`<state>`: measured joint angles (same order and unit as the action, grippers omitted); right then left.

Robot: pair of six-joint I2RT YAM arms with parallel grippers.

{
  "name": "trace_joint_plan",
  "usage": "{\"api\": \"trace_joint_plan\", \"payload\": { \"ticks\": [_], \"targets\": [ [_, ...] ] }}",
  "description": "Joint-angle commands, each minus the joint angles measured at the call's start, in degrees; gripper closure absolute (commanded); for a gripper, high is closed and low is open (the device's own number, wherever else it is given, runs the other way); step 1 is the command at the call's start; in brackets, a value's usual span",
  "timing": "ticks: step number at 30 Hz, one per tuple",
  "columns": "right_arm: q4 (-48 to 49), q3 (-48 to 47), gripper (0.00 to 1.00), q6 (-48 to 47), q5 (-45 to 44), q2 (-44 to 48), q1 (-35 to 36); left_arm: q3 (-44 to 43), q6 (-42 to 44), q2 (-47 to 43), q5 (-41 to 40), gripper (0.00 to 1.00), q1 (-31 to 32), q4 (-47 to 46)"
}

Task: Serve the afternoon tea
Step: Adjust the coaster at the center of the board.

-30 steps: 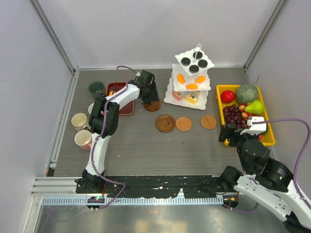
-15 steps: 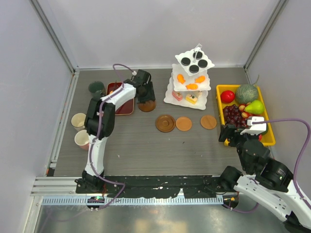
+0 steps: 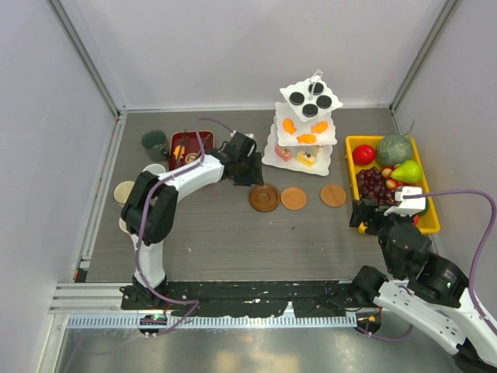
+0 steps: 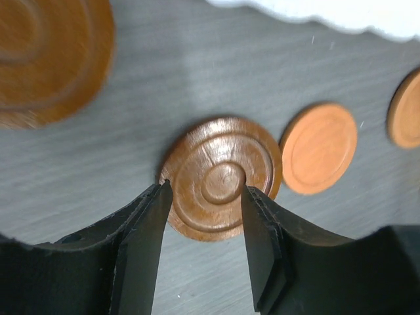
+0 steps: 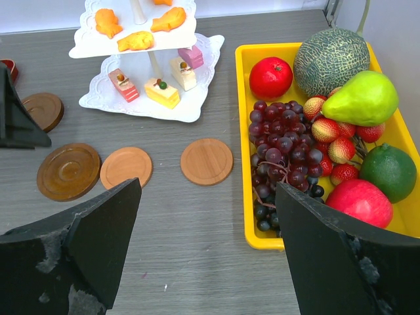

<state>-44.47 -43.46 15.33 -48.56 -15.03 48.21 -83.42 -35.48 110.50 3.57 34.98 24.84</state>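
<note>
A: Left gripper (image 4: 203, 192) jaws apart, holding nothing, lined up on the ringed dark coaster (image 3: 264, 196) near the white stand (image 3: 272, 159).
B: Risk?
A: If I descend off-centre, a finger clips its rim and shoves it into the light coaster (image 3: 293, 198) just beside.
B: Mugs?
A: Mostly behind my left arm (image 3: 167, 194); only the green mug (image 3: 154, 141) shows whole.

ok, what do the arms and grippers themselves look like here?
The left arm and right arm have white links with black joints, and a purple cable loops alongside each. The left gripper and right gripper have flat, matte black, wedge-shaped fingers; the right's edges look scuffed.
</note>
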Motion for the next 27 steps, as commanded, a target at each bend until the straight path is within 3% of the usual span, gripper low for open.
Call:
{"api": "trace_joint_plan", "payload": {
  "ticks": [1, 16, 27],
  "targets": [
    [1.1, -0.5, 0.10, 0.7, -1.3, -0.3, -0.1, 3.0, -1.3, -0.9, 3.8, 0.47, 2.5, -4.4],
    [1.0, -0.5, 0.10, 0.8, -1.3, -0.5, 0.0, 2.6, -3.1, 4.8, 5.5, 0.51, 6.0, -5.2],
    [1.2, -0.5, 0.10, 0.7, -1.5, -0.7, 0.0, 4.2, 0.2, 4.4, -1.7, 0.51, 5.8, -0.8]
  ]
}}
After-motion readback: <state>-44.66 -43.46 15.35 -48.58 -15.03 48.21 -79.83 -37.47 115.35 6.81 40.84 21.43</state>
